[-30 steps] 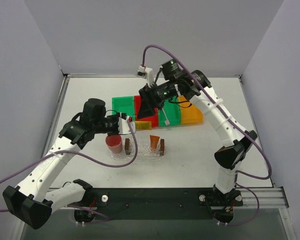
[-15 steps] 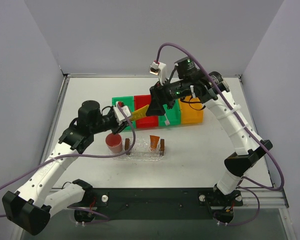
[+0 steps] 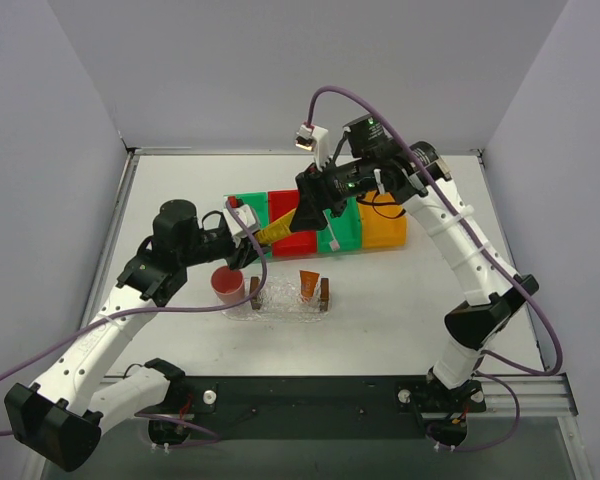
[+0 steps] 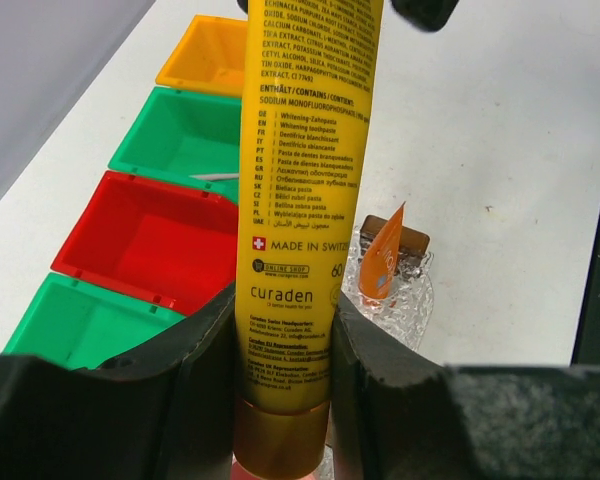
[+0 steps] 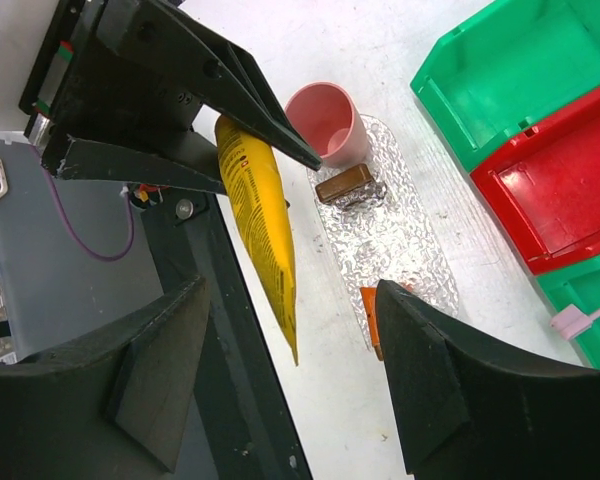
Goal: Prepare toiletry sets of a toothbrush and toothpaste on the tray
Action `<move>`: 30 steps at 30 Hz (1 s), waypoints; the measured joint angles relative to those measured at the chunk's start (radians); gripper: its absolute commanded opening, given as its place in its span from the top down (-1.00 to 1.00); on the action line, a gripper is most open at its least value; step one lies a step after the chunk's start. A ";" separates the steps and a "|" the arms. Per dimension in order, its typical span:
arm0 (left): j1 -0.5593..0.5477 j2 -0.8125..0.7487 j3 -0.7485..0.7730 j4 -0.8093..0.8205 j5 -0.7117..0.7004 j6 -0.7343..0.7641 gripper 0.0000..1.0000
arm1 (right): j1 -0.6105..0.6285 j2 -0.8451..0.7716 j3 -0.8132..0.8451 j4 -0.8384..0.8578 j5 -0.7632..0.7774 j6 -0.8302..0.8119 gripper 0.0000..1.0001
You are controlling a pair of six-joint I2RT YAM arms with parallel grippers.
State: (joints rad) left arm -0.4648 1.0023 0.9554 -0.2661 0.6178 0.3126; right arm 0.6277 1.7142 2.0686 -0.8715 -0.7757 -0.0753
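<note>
Tabletop [image 3: 180,190]: white, matte, rectangular, set in a three-sided enclosure; lit evenly from above, with only soft, short shadows.
Back wall [image 3: 280,70]: plain pale grey-lilac panel, upright, unmarked.
Left wall [image 3: 40,200]: same pale panel, meeting the back wall at a straight corner seam.
Right wall [image 3: 570,150]: same pale panel, slightly brighter toward the top.
Edge trim [image 3: 121,220]: thin metal strip along the tabletop's left side and far edge.
Base plate [image 3: 310,392]: black, flat, running along the near edge.
Rail [image 3: 540,388]: silver slotted aluminium profile at the near right corner.
Surface below the near edge [image 3: 310,455]: dark grey-green; material cannot be told.
</note>
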 measured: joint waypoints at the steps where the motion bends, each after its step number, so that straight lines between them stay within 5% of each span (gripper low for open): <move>1: 0.000 0.000 0.000 0.002 0.003 -0.005 1.00 | 0.000 0.005 0.000 0.000 -0.002 0.000 -0.18; 8: 0.000 0.000 -0.002 0.015 0.020 -0.025 1.00 | 0.000 0.045 0.001 0.001 -0.029 0.009 0.07; 16: 0.002 0.000 -0.014 0.030 0.019 -0.040 1.00 | 0.011 0.058 0.001 0.001 -0.069 0.022 0.85; 17: 0.002 0.000 -0.016 0.030 0.018 -0.040 0.92 | 0.015 0.058 0.001 0.001 -0.070 0.020 0.91; 22: 0.003 0.000 -0.016 0.029 0.011 -0.035 -0.08 | 0.019 0.058 0.001 0.002 -0.069 0.019 1.00; 25: 0.003 -0.002 -0.016 0.029 -0.019 -0.024 -0.34 | 0.022 0.057 0.001 0.002 -0.037 0.017 1.00; 30: 0.003 -0.021 -0.011 0.005 -0.094 -0.002 -0.46 | 0.029 0.052 -0.010 0.001 0.069 0.005 1.00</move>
State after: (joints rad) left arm -0.4618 0.9817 0.9443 -0.2607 0.5236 0.3103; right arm 0.6563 1.7664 2.0590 -0.8703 -0.7063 -0.0704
